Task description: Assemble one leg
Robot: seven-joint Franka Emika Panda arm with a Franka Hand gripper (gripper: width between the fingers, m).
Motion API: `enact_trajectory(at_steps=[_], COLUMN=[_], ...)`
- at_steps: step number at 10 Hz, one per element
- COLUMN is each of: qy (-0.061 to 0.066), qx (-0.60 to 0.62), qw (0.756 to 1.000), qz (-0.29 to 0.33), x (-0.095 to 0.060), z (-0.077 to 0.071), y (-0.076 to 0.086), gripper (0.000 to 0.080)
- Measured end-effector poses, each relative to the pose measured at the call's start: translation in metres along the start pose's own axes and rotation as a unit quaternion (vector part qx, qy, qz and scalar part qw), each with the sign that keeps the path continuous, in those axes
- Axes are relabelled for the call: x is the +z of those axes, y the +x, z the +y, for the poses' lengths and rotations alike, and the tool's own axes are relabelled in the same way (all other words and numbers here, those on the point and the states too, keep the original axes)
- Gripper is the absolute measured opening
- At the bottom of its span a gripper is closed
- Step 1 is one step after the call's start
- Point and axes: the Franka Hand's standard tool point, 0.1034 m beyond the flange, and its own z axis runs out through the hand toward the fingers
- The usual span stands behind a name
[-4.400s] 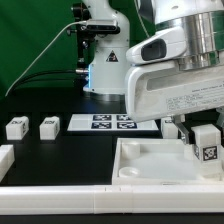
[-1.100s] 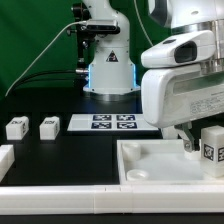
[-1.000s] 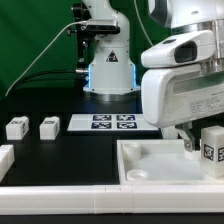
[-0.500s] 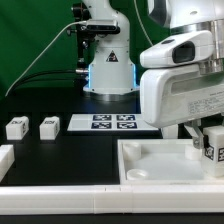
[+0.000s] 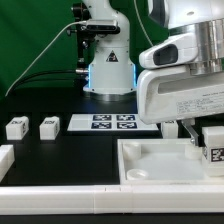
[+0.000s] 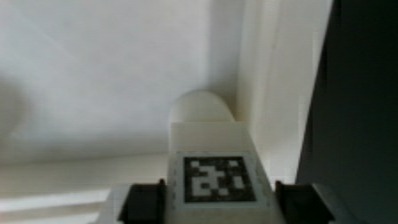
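My gripper (image 5: pixel 207 145) is shut on a leg (image 5: pixel 212 149), a small white block with a black-and-white tag, and holds it upright at the near right corner of the large white tray-like piece (image 5: pixel 150 165). In the wrist view the leg (image 6: pixel 217 150) stands between the dark fingers (image 6: pixel 148 200), its tag facing the camera and its rounded tip over the tray's inner floor near its wall (image 6: pixel 267 60). Two more legs (image 5: pixel 16 127) (image 5: pixel 48 126) lie on the black table at the exterior view's left. Another white part (image 5: pixel 5 157) shows at the left edge.
The marker board (image 5: pixel 112 123) lies flat behind the tray, in front of the arm's base (image 5: pixel 108 70). A white rail (image 5: pixel 110 203) runs along the near edge. The tray has a round socket (image 5: pixel 138 172) at its near left corner.
The gripper with the leg has moved to the exterior view's right since the oldest frame.
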Motion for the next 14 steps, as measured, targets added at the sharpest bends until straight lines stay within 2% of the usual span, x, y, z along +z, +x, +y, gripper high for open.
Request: enact_trajectory(at_steps=[3, 5, 6, 9, 12, 14], qy=[0.002, 0.004, 0.005, 0.015, 0.027, 0.027], qx=[0.157, 0.280, 0.333, 0.490, 0.624, 0.619], qw=[0.988, 0.960, 0.943, 0.871, 0.781, 0.785], qz=[0.007, 0.007, 0.008, 0.002, -0.011, -0.011], x=[-0.002, -0.001, -0.001, -0.001, 0.001, 0.001], z=[-0.002, -0.004, -0.006, -0.011, -0.017, -0.018], y=[0.002, 0.001, 0.001, 0.000, -0.002, -0.003], gripper=[0.0294, 0.0294, 0.0294, 0.0295, 0.0295, 0.0305])
